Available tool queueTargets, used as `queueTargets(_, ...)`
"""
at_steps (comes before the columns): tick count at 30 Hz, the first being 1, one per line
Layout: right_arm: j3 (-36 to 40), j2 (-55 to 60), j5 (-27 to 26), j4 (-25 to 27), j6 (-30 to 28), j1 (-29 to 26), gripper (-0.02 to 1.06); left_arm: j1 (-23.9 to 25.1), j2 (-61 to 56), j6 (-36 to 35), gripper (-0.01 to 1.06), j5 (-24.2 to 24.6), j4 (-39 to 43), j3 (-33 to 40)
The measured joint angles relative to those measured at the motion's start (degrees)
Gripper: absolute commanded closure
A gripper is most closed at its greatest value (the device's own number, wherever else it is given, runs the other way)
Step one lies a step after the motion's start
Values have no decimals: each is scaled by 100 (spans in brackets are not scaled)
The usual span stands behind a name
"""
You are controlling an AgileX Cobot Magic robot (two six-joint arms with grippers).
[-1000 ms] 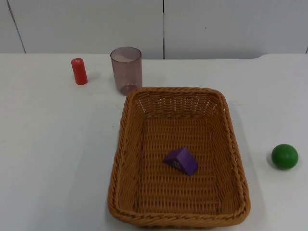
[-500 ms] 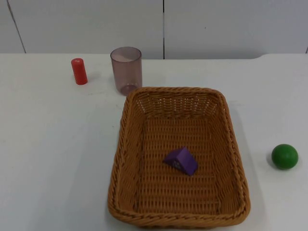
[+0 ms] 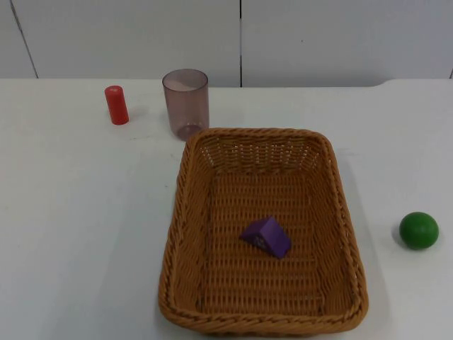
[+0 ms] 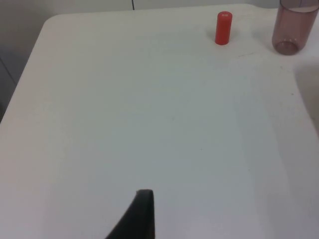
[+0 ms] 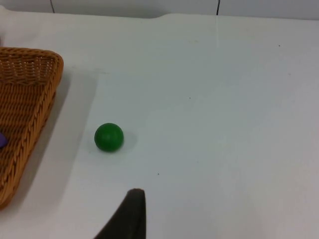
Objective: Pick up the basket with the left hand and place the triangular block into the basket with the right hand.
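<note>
— So where did the basket (image 3: 263,230) sit?

— Flat on the white worktop (image 3: 78,212), with the purple triangular block (image 3: 266,236) lying on its woven floor, a bit toward the near end. Neither tool had hold of the basket or the block.

— And the arms?

— Both waited back from the things. The left tool (image 4: 142,211) hung over bare worktop, well apart from the red cylinder (image 3: 117,105) and the tinted cup (image 3: 186,103). Just one dark fingertip of it could be seen, so I couldn't tell how far apart its fingers stood.

— The right one?

— The right tool (image 5: 130,214) hung near the green ball (image 5: 108,137), which lay on the worktop beside the basket's right wall. Again a single fingertip; its opening couldn't be judged either.

— The cup and the basket?

— The cup stood just behind the basket's far left corner, the cylinder further left.
</note>
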Motion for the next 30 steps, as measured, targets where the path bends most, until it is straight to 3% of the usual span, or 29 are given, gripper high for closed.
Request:
queueTargets(20, 0, 0, 0, 0, 0, 192, 0, 0, 0, 0, 0, 0, 0, 0)
queueTargets(30, 0, 0, 0, 0, 36, 192, 0, 241, 0, 0, 0, 0, 0, 0)
